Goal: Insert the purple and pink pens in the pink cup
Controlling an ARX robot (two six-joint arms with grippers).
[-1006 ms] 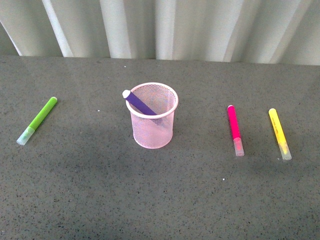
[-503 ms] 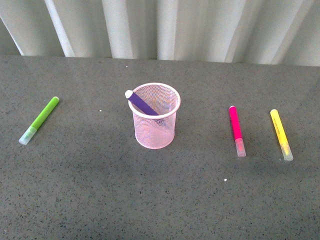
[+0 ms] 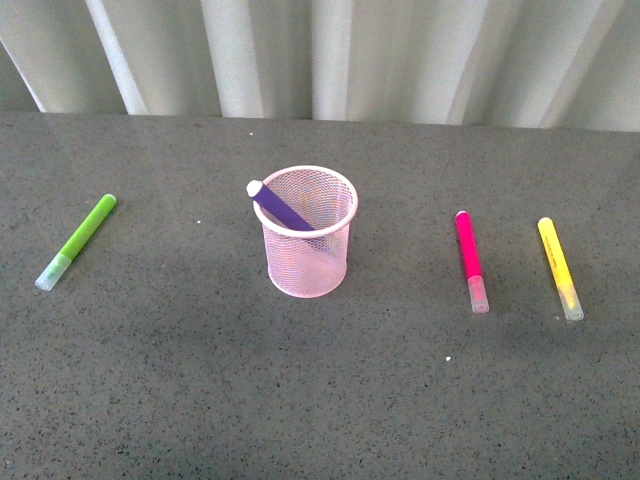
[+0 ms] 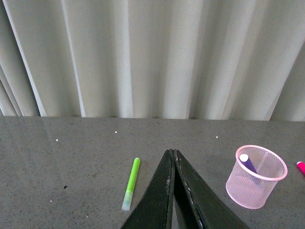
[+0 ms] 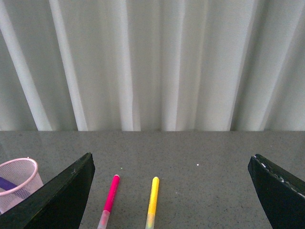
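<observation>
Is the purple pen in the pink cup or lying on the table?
In. The dark purple marker leans inside the light pink wire-mesh cup, its pale end poking over the rim.

pink cup (image 3: 309, 245) is fine wire mesh with smooth rim; table (image 3: 200, 380) matt, speckled grey.

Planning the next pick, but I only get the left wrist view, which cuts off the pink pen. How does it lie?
Observer: The pink pen lies flat to the right of the cup, apart from it, with its clear cap towards the robot.
Operator: Anything beside it?
Observer: A yellow pen lies further right, roughly parallel and not touching.
Operator: Is the right tool ready?
Observer: The right tool is wide open and holds nothing.
</observation>
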